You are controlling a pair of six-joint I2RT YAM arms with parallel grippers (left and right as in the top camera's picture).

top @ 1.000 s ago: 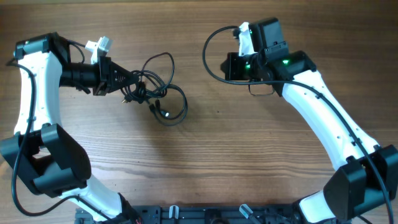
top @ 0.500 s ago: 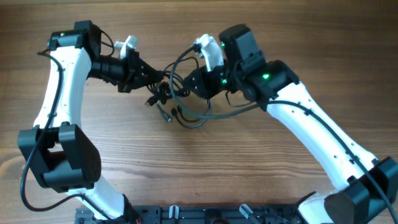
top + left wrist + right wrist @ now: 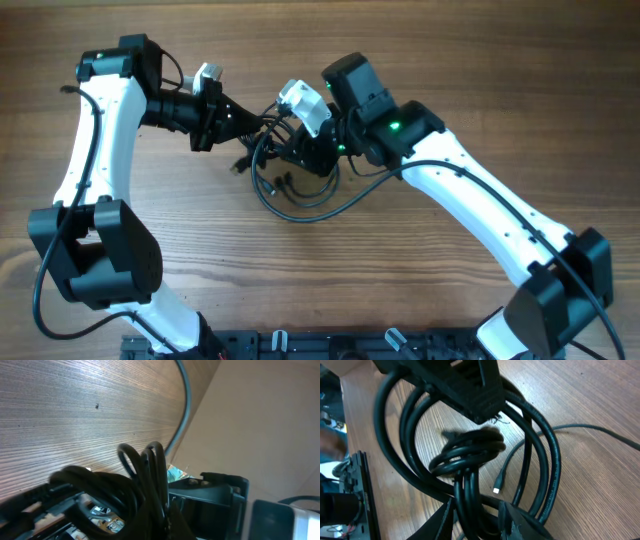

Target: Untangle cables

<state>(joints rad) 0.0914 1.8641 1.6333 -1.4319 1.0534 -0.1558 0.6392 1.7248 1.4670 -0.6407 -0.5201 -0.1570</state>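
Right pincer (image 3: 300, 152) has pushed further left into the cables (image 3: 270, 165), bunched mid-table (image 3: 450, 60). Strands run between my fingers (image 3: 517, 525); can't tell if it grips. Left pincer (image 3: 238, 124) clamped tight on the tangle's end.

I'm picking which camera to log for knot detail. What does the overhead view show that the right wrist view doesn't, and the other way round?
Only overhead: the left gripper and right gripper facing each other across the cables, and a wide loop trailing out over the table.
Only right wrist: the tight knot of wrapped strands, a small plug end, and strands passing between the right gripper's fingers.
Both: looped black cables over wood grain.
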